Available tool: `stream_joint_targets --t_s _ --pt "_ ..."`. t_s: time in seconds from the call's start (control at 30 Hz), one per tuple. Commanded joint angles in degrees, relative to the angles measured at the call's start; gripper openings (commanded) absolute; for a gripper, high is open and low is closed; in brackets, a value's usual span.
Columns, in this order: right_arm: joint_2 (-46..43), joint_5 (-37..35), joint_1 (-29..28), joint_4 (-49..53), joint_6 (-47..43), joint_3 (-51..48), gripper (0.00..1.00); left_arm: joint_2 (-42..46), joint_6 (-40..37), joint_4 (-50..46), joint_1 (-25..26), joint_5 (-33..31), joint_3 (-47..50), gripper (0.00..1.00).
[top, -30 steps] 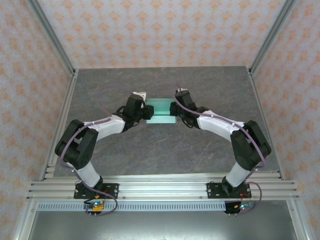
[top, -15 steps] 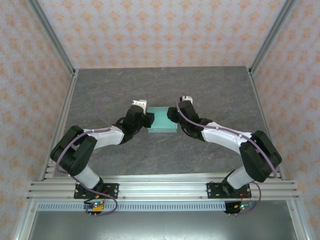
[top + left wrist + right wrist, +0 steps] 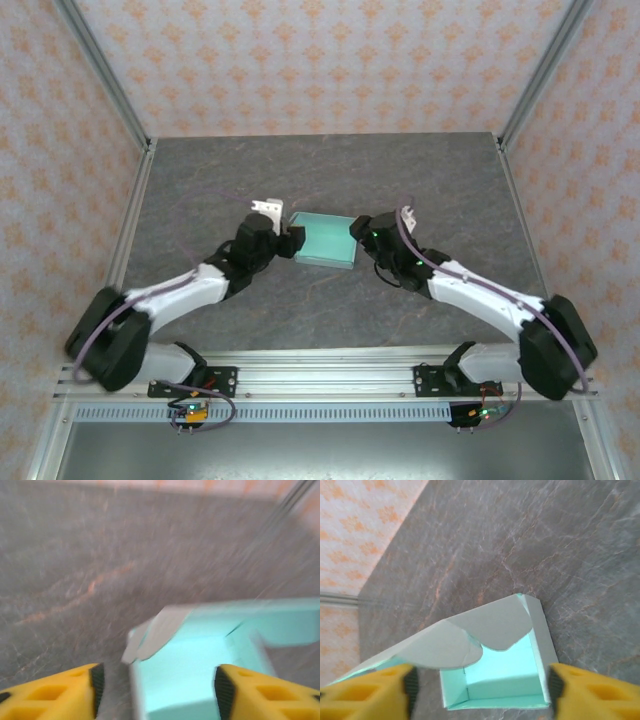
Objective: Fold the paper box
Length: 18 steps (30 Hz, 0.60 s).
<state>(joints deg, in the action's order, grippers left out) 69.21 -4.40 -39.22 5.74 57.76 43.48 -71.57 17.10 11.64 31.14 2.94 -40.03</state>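
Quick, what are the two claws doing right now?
Left gripper: open, at one end of the paper box.
Right gripper: open, at its other end.

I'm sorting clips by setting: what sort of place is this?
Probably a lab robot cell, not a home: aluminium frame rails around a grey table, wallpapered panels as walls, left arm and right arm bolted to the front rail.

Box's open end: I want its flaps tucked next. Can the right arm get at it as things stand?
Probably yes: the box faces the right end effector with its open end, framed by the spread fingers, nothing between them.
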Motion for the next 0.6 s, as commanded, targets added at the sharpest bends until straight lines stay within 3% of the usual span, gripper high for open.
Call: stream_joint_targets --t_s 0.0,0.03,0.07,0.13,0.2,0.27,0.47,0.57 --pt "-6.5 -5.1 0.9 11.8 8.0 0.6 0.85 8.3 2.0 -14.9 -0.5 -0.6 -9.0 0.84" --pt "-6.7 -1.8 2.8 11.0 7.6 0.3 0.89 8.3 4.1 -18.5 -1.3 -1.0 -11.6 0.96" --pt "-6.2 2.9 5.4 9.6 7.4 0.2 0.9 7.4 7.0 -22.0 -2.8 -1.4 -14.5 1.0" --pt "-3.0 13.6 11.7 7.4 11.2 0.7 0.93 3.2 15.6 -27.6 -8.0 3.7 -20.2 1.0" --pt "2.8 24.1 16.4 3.5 13.9 2.0 0.95 -1.2 22.0 -27.7 -12.1 10.5 -23.1 1.0" --pt "8.4 31.4 18.8 1.3 14.2 5.0 0.96 -4.9 27.1 -27.0 -14.0 13.1 -24.9 1.0" --pt "21.7 41.0 19.8 7.2 11.6 18.2 0.93 -15.9 33.6 -25.6 -14.6 21.5 -29.9 0.99" --pt "22.9 42.1 19.5 6.0 13.9 17.9 0.86 -16.7 35.4 -21.0 -13.1 19.8 -26.5 0.92"
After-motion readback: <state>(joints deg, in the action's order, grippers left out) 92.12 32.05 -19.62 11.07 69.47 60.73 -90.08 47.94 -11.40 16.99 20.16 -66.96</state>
